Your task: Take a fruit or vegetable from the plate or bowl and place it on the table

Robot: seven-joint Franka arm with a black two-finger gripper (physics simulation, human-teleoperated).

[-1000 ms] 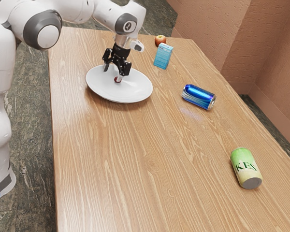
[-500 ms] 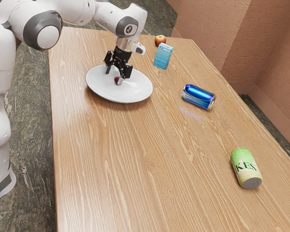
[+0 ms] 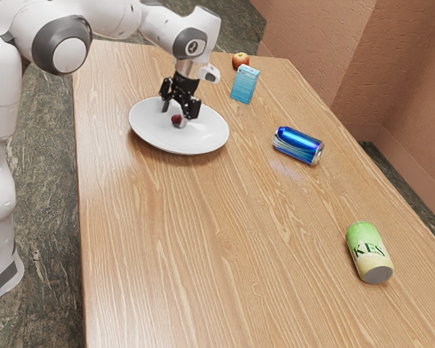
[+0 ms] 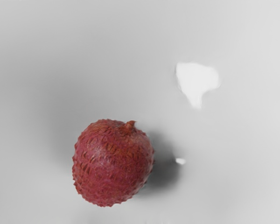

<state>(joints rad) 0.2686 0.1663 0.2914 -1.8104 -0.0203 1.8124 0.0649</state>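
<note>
One white plate [image 3: 148, 135], toward the exterior view's left, bears your lychee [image 4: 113, 163], which should prove light and fairly firm, with a thin rind that might bruise under a hard squeeze. Its bumps should help you grip; its roundness may let it roll. Your gripper [image 3: 174, 117] is low over the plate, fingers apart, clamped on nothing; close gently across the fruit's widest part, clear of the stem. Farther right, steer wide of the carton [image 3: 245, 85] and blue can [image 3: 298, 145].
</note>
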